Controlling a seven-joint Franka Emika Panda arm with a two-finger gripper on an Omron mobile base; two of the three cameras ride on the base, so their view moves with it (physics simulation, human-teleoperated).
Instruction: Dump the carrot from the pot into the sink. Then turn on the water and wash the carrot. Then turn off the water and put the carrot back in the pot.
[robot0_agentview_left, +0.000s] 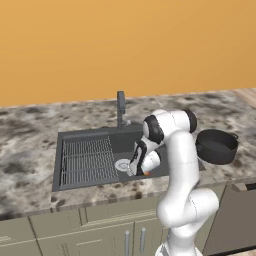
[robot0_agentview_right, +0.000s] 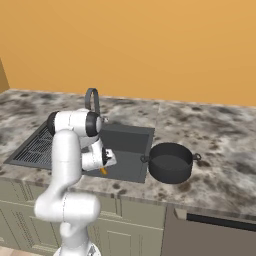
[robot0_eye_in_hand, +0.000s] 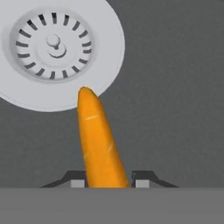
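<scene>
Gripper low inside sink, fingertips flanking thick end of carrot; whether pads clamp it or stand just apart cannot be told. Carrot lies on dark basin floor, tapered tip overlapping rim of round silver drain. Wire grid rack occupies left half of basin. Pot upright on marble counter, just right of sink. Faucet behind basin. Orange wall farthest.

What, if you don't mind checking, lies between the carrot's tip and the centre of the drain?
In the hand view, just the drain's own silver flange and slotted strainer; the carrot tip overlaps its rim, and nothing else lies there.
</scene>
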